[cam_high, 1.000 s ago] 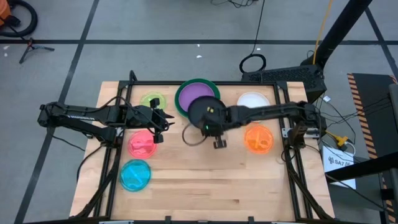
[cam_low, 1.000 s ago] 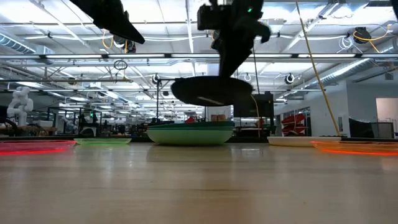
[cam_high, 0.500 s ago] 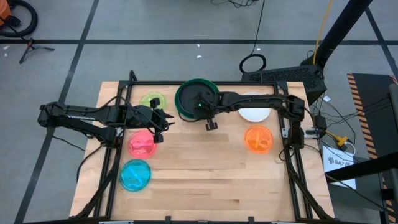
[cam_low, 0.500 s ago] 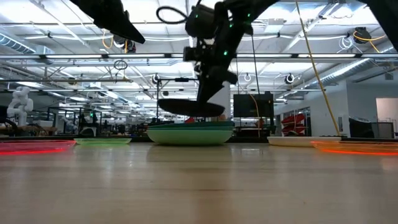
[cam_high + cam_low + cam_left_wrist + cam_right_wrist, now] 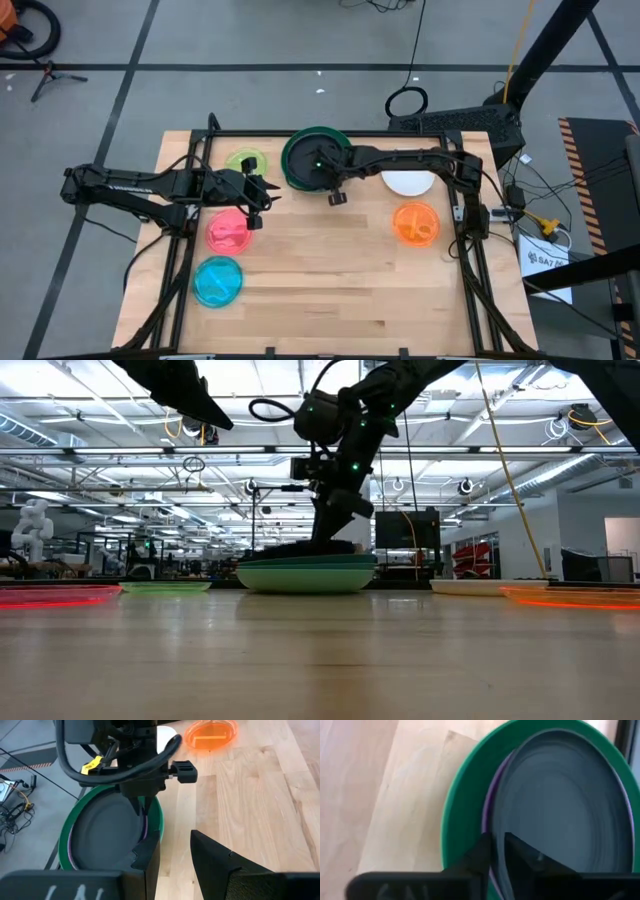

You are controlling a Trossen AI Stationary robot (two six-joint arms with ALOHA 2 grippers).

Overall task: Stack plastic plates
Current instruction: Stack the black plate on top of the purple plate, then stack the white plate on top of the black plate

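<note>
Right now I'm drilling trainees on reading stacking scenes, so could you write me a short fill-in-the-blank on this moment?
1. The right gripper is letting go of the rim of the ____ plate, now lying on the stack.
2. Just under that plate, a thin ____ rim shows.
3. The left gripper hangs above the table beside the ____ plate.
4. The white plate sits next to the ____ plate.

Missing words: black; purple; pink; orange
</note>
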